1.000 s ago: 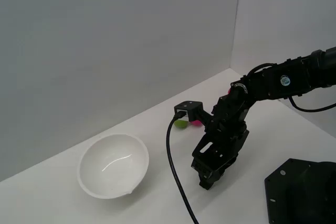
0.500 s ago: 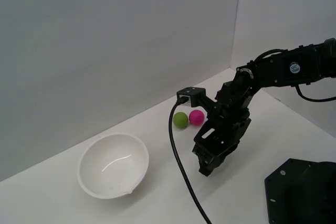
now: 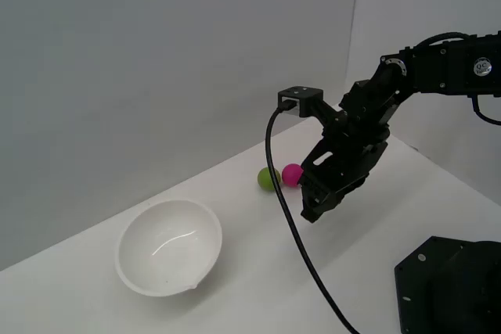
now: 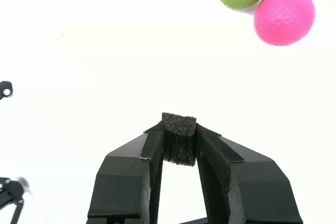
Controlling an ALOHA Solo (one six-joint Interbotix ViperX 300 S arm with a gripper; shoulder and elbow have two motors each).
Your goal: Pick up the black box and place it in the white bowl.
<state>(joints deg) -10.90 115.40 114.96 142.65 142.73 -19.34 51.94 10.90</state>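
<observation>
A: Status on the small matte black foam-looking cube (image 4: 179, 139)?

B: Clamped between the two black fingertips of the black gripper (image 4: 178, 148), jaws closed on opposite flat faces. In the exterior view the gripper (image 3: 313, 210) hangs clear above the white tabletop (image 3: 258, 271), near the middle of the scene, so the cube is in the air too.

A: How will it handle?

B: Texture is porous and grainy, so probably foam: light, slightly squashy, high friction. Slip risk looks low, and it shouldn't break. Flat parallel faces are the right place to hold, and that's where the pads sit. Only the tip ends have it, though; the cube sticks out past them, so I'd avoid jerky moves.

A: Where's the target?

B: The large glossy white round bowl (image 3: 169, 246) sits on the table at the exterior view's left, well apart from the gripper, hollow facing up, nothing in it that I can see.

A: Clutter?

B: Dimpled green ball (image 3: 268, 179) and dimpled pink ball (image 3: 292, 174), touching or nearly so, farther back on the table, beyond the gripper. Not on the way to the bowl.

A: What can't you see?

B: The cube doesn't resolve in the exterior view: black on black at the jaw tips. Its lower part is hidden between the fingers in the wrist view. The bowl is out of the wrist view. The arm is cut off at the exterior view's right.
</observation>
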